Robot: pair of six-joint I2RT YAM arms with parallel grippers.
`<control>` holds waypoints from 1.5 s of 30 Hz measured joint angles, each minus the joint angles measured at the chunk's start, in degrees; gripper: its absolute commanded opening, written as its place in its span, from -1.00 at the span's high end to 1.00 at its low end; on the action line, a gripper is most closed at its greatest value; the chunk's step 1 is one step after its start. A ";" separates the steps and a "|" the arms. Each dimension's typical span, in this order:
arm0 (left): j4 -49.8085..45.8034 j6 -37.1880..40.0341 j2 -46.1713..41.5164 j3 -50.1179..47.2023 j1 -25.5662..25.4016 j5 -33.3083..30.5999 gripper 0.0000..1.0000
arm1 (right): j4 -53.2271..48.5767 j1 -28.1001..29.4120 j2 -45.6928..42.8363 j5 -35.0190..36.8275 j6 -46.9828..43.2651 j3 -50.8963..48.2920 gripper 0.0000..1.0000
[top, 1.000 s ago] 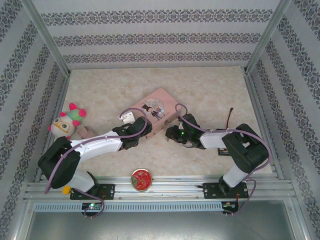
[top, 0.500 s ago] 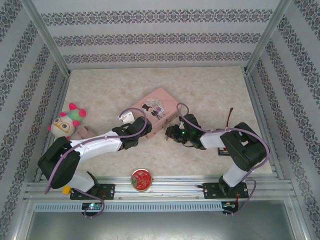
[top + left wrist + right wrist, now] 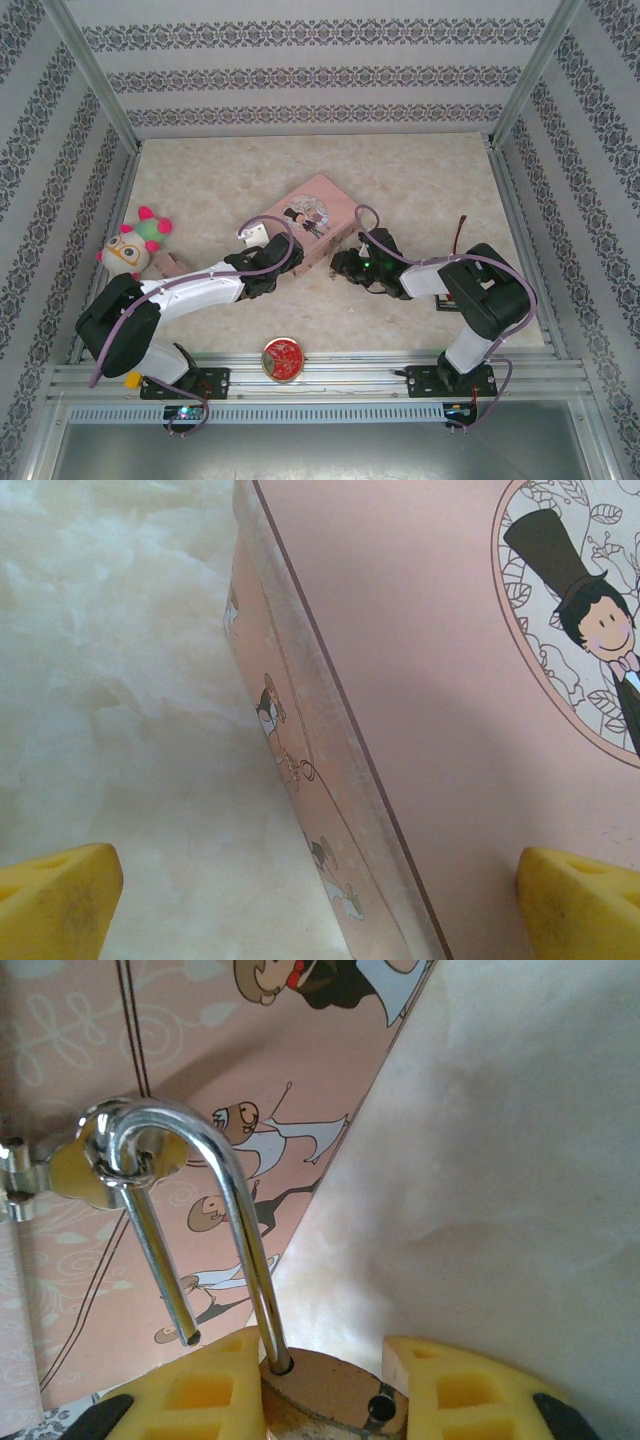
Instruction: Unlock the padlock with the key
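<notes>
One shackle (image 3: 190,1130) leg hangs free, so the padlock (image 3: 325,1397) looks unlocked, clamped by its body in your right end effector (image 3: 325,1365) at the box (image 3: 200,1050) hasp (image 3: 70,1170). Rotate it gently to unhook. Your left end effector (image 3: 320,905) stands apart, straddling the box edge.

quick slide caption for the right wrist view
Right end effector grips the padlock body, its open shackle hooked through the hasp on the pink tin box
</notes>
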 measured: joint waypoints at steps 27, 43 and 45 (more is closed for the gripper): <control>0.59 0.04 0.02 0.00 0.31 1.27 -0.99 | 10.19 -1.29 1.68 3.65 2.45 -2.80 1.00; 0.81 1.55 0.02 0.26 0.63 1.88 -0.99 | 13.14 -3.21 3.52 -0.26 4.50 -2.80 1.00; 0.48 2.08 0.02 0.57 0.68 1.92 -0.99 | 13.62 -3.61 3.80 -0.44 4.70 -2.80 1.00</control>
